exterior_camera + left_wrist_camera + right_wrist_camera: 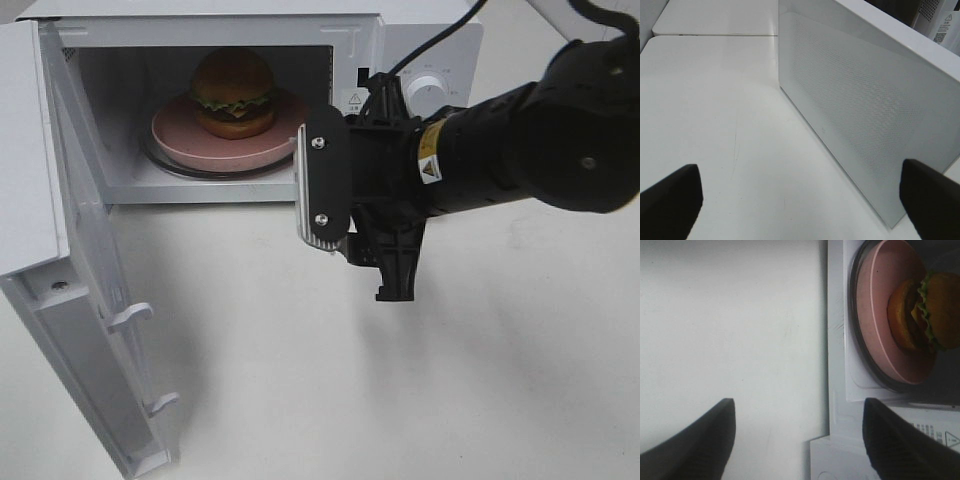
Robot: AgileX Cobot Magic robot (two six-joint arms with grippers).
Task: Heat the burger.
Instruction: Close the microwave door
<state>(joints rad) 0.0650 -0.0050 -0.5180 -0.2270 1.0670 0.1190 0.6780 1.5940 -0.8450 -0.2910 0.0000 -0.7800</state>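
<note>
The burger [234, 92], with a golden-brown bun and green lettuce, sits on a round pink plate [200, 148] inside the open microwave [425, 45]. The right wrist view shows the burger [935, 305] and the plate [877, 315] turned sideways. My right gripper [322, 195] hovers just outside the cavity's right front corner, rolled on its side. In its wrist view the right gripper [797, 440] is open with nothing between the fingers. My left gripper [800, 200] is open and empty, facing the outer face of the microwave door [865, 125]; the high view does not show it.
The microwave door [70, 280] swings out to the left, its latch hooks [135, 315] pointing inward. A glass turntable [170, 165] lies under the plate. The control knob [432, 90] sits right of the cavity. White tabletop [400, 400] spreads in front.
</note>
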